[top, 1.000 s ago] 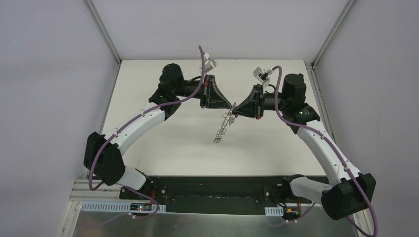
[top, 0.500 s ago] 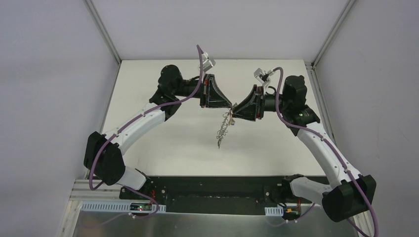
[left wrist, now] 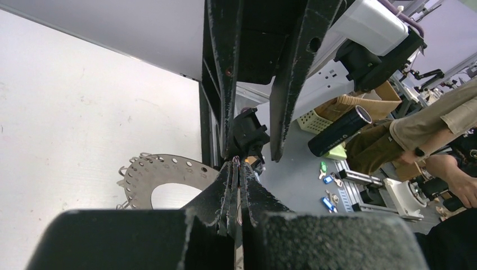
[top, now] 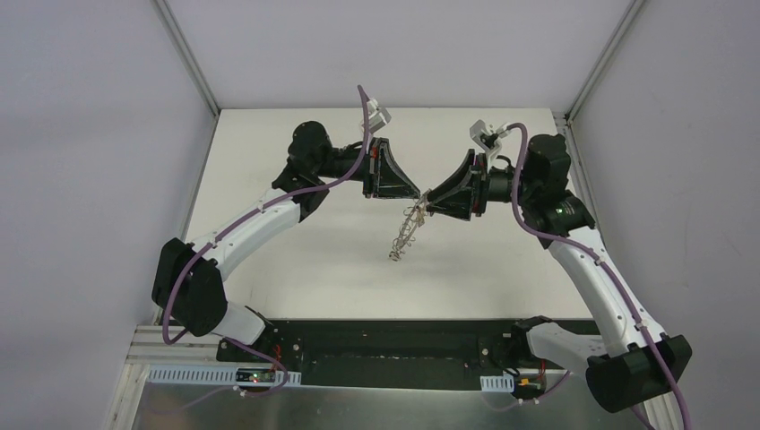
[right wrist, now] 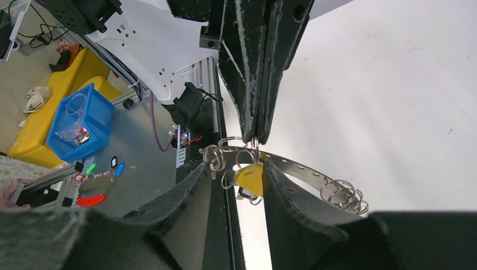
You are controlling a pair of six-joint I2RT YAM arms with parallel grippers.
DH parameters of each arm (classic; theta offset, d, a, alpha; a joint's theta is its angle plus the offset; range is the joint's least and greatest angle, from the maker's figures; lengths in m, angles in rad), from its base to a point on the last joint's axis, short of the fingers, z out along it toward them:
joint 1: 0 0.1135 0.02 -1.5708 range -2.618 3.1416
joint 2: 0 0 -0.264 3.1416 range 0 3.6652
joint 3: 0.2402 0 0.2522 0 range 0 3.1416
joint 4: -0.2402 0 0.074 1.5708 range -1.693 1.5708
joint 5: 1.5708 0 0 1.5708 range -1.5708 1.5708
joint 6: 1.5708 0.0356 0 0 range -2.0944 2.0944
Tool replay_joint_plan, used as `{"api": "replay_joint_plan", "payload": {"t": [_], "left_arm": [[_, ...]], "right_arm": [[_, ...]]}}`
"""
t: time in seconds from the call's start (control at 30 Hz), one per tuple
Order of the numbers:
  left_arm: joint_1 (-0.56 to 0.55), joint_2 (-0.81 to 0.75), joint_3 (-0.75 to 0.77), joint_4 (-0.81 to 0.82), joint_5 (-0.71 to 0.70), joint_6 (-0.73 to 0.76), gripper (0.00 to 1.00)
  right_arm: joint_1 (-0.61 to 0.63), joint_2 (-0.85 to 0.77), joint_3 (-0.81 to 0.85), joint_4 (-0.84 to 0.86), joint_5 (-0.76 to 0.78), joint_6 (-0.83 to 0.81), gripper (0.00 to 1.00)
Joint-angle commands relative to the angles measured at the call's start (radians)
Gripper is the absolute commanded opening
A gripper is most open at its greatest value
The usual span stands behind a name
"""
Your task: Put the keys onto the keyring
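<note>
My left claw (left wrist: 235,166) is pressing shut, pinching the keyring (left wrist: 143,179) by its rim, so it's hanging just below. My right claw (right wrist: 234,169) is standing spread around the yellow key (right wrist: 249,179), which looks looped on. I'm seeing no other keys on the ring, so they're probably left to do.

One keyring (left wrist: 169,171), one yellow key (right wrist: 250,179) in view. Its wire loops (right wrist: 340,194) form two clusters, too tangled to count. Two arms (top: 260,215), one counter (top: 296,269).
</note>
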Motion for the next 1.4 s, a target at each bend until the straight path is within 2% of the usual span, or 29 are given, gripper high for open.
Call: {"api": "replay_joint_plan", "payload": {"t": [0.0,0.23,0.5,1.37], "left_arm": [[-0.009,-0.02,0.005,0.085,-0.003,-0.027,0.0],[-0.009,-0.02,0.009,0.083,-0.002,-0.03,0.0],[-0.009,-0.02,0.006,0.081,-0.006,-0.03,0.0],[-0.009,-0.02,0.006,0.073,-0.009,-0.02,0.0]], "right_arm": [[-0.003,0.018,0.03,0.038,0.01,0.008,0.4],[0.007,0.042,0.024,0.063,0.015,0.019,0.38],[0.019,0.065,0.011,0.122,-0.012,0.064,0.22],[0.035,0.069,-0.036,0.175,-0.035,0.119,0.19]]}}
